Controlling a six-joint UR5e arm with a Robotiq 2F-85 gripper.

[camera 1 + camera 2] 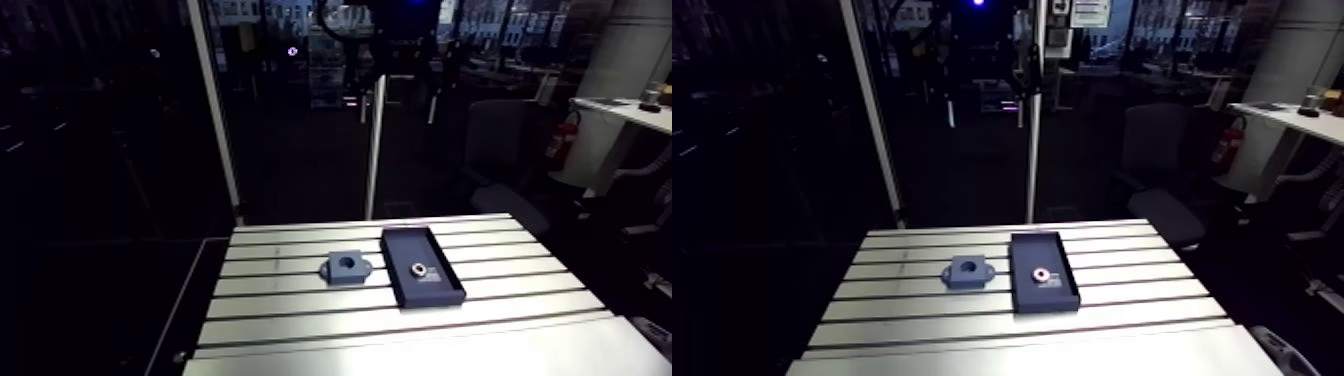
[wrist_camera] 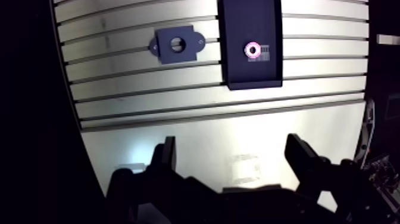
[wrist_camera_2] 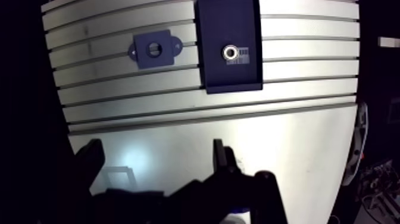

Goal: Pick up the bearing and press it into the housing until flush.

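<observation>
The bearing (image 2: 253,49) lies inside the dark tray (image 2: 250,76), touching a pale label too small to read. The housing (image 2: 163,51) sits just beside the tray on the worktop (image 2: 178,128), bore upward. Well apart from the tray, the claw (image 2: 232,146) is spread and holds nothing, its body lost in shadow.

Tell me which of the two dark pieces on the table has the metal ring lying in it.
The long rectangular tray holds the bearing; the smaller eared housing beside it has only an empty round bore.
</observation>
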